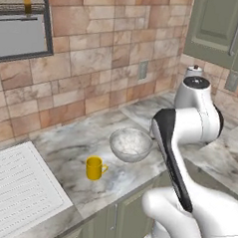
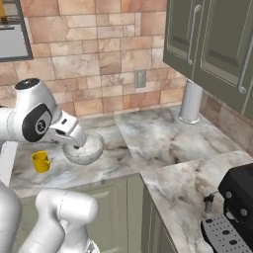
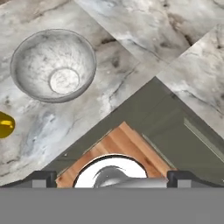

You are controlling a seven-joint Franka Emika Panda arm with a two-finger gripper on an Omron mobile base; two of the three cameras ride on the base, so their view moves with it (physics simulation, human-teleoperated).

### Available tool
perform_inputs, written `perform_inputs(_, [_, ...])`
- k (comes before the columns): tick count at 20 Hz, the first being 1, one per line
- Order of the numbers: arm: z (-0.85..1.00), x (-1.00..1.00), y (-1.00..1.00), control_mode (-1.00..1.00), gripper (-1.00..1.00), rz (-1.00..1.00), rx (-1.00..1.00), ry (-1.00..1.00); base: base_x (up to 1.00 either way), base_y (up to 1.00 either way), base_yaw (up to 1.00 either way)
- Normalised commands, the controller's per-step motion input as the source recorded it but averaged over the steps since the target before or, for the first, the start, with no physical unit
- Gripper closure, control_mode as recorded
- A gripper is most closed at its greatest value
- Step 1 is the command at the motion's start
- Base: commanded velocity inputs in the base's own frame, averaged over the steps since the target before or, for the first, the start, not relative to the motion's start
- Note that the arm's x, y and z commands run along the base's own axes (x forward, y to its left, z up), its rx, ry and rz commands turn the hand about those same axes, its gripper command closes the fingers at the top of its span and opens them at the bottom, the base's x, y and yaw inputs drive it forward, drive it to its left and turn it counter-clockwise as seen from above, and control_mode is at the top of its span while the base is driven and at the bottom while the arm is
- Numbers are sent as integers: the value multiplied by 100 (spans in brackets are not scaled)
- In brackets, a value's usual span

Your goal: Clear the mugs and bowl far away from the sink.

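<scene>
Judging from its wide, thin, speckled wall, looked stiff, slick and chippable, so best pinched across the rim at 3 o'clock, bowl [image 1: 131,144] resting on the counter [image 1: 69,148] near the yellow mug [image 1: 94,168], gripper [image 3: 111,177] jaws spread wide, holding nothing.

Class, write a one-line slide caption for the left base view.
Yellow mug and speckled bowl side by side, apart, on the marble counter right of the sink's drainboard.

White arm folded over at the elbow, hand aimed downward, fingers [image 3: 43,178] spread wide (nothing between them)
</scene>
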Motion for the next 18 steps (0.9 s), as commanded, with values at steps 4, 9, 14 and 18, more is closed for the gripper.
perform_inputs(4, [-47,22,-16,-100,-100,0,16,0,0,0,0])
perform_inputs(9, [-38,27,-7,-100,-100,1,5,0,0,0,0])
perform_inputs(14, [-31,22,0,-100,-100,0,0,0,0,0,0])
perform_inputs(18, [-29,29,0,-100,-100,0,0,0,0,0,0])
